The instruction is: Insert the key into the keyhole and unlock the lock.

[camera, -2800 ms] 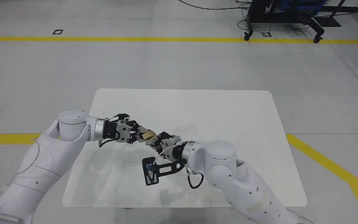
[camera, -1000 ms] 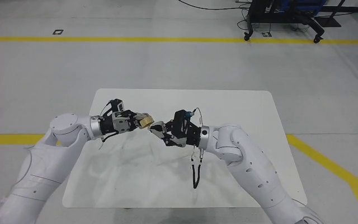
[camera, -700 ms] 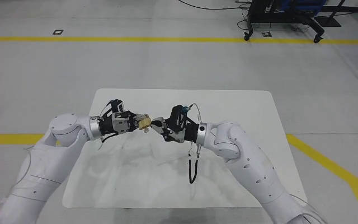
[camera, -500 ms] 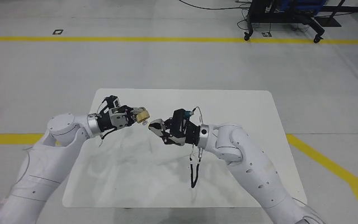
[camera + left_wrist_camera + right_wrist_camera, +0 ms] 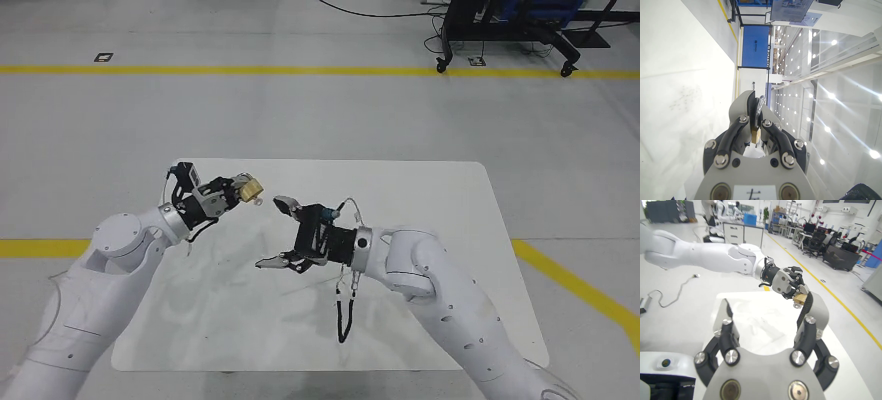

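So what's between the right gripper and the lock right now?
Nothing. In the top view only bare table shows between the open right gripper and the lock, which the left gripper holds with the key sticking out of it.

Blue board (image 5: 754, 49) carries black lettering, white label (image 5: 754, 192) on the left gripper (image 5: 758, 101) a cut-off character

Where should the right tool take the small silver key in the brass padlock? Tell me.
Best grip the small silver key by its flat round head, protruding from the brass padlock. Bring the open right tool from that free end, opposite the left tool clamping the lock.
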Controlling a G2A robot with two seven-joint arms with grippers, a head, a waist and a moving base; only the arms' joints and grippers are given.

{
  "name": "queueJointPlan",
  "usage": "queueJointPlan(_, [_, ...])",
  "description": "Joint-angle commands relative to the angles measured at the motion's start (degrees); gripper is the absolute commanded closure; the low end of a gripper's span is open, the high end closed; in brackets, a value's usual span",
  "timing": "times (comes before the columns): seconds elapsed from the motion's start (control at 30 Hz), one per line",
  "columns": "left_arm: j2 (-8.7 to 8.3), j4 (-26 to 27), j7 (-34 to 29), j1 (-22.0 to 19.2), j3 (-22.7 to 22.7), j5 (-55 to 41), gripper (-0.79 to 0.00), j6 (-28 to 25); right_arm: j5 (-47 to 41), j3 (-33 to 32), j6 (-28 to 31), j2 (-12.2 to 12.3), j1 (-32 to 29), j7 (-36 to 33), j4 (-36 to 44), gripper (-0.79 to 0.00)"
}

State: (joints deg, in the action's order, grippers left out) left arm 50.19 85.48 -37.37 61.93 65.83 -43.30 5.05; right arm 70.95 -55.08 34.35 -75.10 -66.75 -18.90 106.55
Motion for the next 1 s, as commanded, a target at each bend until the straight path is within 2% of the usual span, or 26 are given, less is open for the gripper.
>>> queueJointPlan(0.0, [0.13,0.06,0.00,0.06,0.10,0.19,0.000,0.22,13.85,2.52,-5.21,-0.21,-0.04,-0.36,0.77,-0.474])
queueJointPlan(0.03, [0.20,0.07,0.00,0.08,0.14,0.27,0.000,0.28,16.45,3.49,-7.63,-0.39,0.15,-0.90,0.52,-0.357])
queueJointPlan(0.1, [0.35,0.11,-0.02,0.15,0.16,0.34,0.000,0.55,20.78,5.77,-11.89,-0.89,0.84,-2.27,-0.62,-0.249])
queueJointPlan(0.33, [0.79,-0.08,-0.16,0.22,0.40,1.03,0.000,1.25,27.96,10.85,-19.25,-2.46,3.49,-3.99,-3.38,-0.200])
queueJointPlan(0.7, [1.44,-0.93,-0.84,-0.37,0.59,2.82,0.000,2.32,38.17,15.07,-24.90,-4.19,4.89,-10.82,-5.00,-0.102])
queueJointPlan(0.83, [1.64,-1.15,-1.30,-0.50,0.75,3.36,0.000,2.69,39.66,16.08,-25.65,-4.87,5.17,-12.47,-5.44,-0.111])
queueJointPlan(0.97, [1.84,-1.38,-1.66,-0.57,0.85,3.85,0.000,2.84,39.86,16.67,-25.64,-5.56,5.66,-13.34,-6.14,-0.154])
